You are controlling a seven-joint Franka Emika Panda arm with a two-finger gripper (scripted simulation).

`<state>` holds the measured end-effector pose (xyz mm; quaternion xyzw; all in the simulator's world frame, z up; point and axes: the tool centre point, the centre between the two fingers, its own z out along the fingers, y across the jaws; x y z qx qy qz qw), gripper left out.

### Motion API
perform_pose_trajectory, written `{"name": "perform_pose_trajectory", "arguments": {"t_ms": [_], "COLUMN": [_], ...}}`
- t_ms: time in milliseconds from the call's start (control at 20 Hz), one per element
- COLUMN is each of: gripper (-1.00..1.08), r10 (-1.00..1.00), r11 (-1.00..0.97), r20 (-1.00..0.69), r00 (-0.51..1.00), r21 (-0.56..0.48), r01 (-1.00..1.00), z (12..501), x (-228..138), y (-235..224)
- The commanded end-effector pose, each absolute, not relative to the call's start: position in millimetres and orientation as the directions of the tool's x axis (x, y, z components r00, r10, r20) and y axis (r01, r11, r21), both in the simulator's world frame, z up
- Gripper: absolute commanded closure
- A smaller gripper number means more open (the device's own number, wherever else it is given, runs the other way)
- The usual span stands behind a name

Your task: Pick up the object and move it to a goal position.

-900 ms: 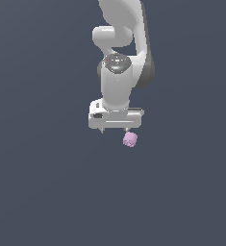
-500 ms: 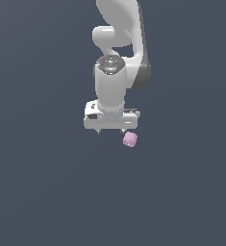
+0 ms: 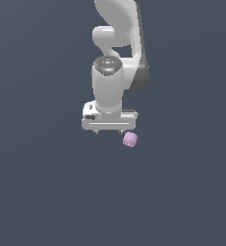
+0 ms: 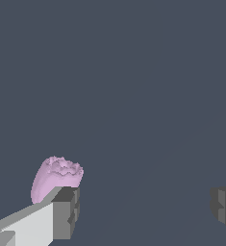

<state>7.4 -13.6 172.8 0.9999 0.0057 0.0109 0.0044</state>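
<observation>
Tool point(image 3: 109, 129) held wide open, nothing gripped, over the dark surface point(image 3: 42, 182).
The pink-lilac object point(image 3: 130, 139) is seen just beside the tool, at the exterior view's right; in the wrist view it lies behind one fingertip point(image 4: 66, 211), outside the gap.

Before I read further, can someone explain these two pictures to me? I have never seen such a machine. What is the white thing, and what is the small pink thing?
These are simulator renders of one white robot arm. One picture comes from a camera off the arm, showing it from outside. The other comes from a camera on its wrist, looking past its two fingers. The gripper at the arm's end is open, with a wide gap between the fingers, and it holds nothing. The small pink lumpy block lies on the plain dark surface, beside one finger and outside the gap. Whether it touches that finger cannot be told.
</observation>
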Motion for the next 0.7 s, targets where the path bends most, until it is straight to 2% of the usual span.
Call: {"name": "perform_pose_trajectory", "arguments": {"t_ms": [0, 650], "gripper": [-0.92, -0.92], "r10": [0.035, 0.333], "r11": [-0.999, -0.943], "r20": [0.021, 0.007], "r00": [0.999, 0.943], "r21": [0.010, 0.017], "r01": [0.034, 0.333], "z": [171, 147], "x": [7, -3], "y": [-12, 15]}}
